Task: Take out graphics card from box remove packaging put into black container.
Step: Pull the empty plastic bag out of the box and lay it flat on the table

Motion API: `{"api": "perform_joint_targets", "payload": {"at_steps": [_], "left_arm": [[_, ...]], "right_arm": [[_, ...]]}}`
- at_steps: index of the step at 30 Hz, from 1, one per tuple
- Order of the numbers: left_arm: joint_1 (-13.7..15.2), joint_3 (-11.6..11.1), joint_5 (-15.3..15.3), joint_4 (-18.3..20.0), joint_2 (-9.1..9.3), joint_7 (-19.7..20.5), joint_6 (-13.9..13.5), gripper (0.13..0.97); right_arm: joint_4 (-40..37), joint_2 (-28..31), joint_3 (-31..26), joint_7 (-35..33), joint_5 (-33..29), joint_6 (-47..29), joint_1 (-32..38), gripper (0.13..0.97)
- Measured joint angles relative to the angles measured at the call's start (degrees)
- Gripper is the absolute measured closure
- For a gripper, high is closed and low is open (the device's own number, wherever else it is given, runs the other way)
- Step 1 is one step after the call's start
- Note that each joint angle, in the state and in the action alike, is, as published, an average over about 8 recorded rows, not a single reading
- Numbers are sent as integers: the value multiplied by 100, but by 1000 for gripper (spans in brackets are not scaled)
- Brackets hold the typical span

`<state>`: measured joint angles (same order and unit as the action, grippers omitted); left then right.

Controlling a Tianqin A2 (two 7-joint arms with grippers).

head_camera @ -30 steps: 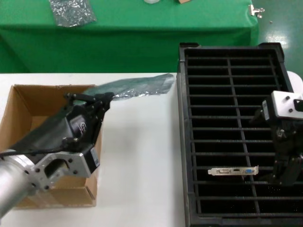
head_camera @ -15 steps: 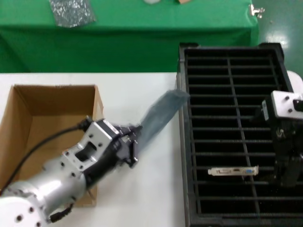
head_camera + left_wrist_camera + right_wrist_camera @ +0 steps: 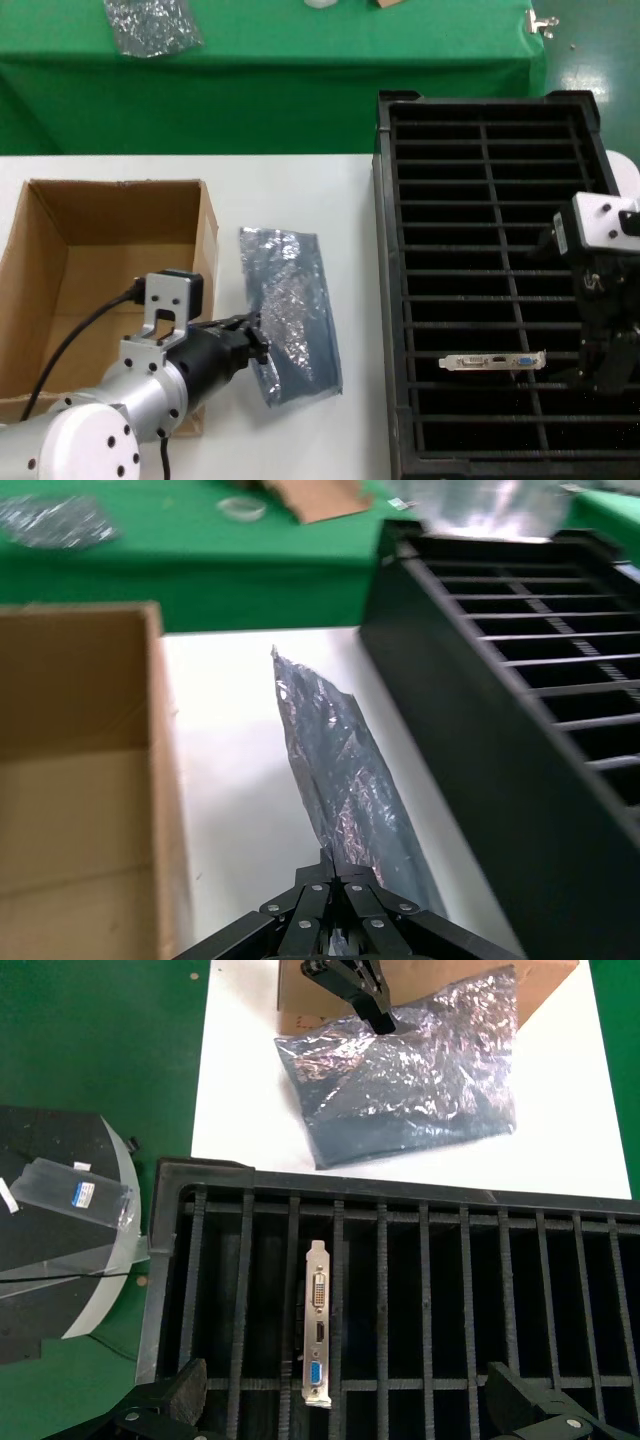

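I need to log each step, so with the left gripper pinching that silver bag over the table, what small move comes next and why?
Probably open the left gripper and let go: the packaging is low over the table, and the graphics card already stands in the black container.

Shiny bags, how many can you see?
2. The packaging is low over the white table between the box and the black container, pinched by the left pincer. A smaller silvery bag lies on the green table behind.
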<state>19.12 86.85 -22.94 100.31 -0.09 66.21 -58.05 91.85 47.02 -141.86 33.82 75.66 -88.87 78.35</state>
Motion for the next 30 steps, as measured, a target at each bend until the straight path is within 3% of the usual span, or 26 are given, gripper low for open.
{"api": "perform_joint_targets", "payload": {"at_steps": [3,7,25,30], "left_arm": [[60,9,283,-103,4,387,77,958],[144,-5,348,-179,3,458,164,958],[78,0,-264,30,-66,-836,229,923],[54,-12,-319,109,-71,-971,234,860]], "right_arm": [[0,0,-1,0,0,0,0,129],[0,0,-2,0,1,1,1,129],[0,1,-4,1,2,3,3,129],[0,2,-5,1,2,3,3,129]]}}
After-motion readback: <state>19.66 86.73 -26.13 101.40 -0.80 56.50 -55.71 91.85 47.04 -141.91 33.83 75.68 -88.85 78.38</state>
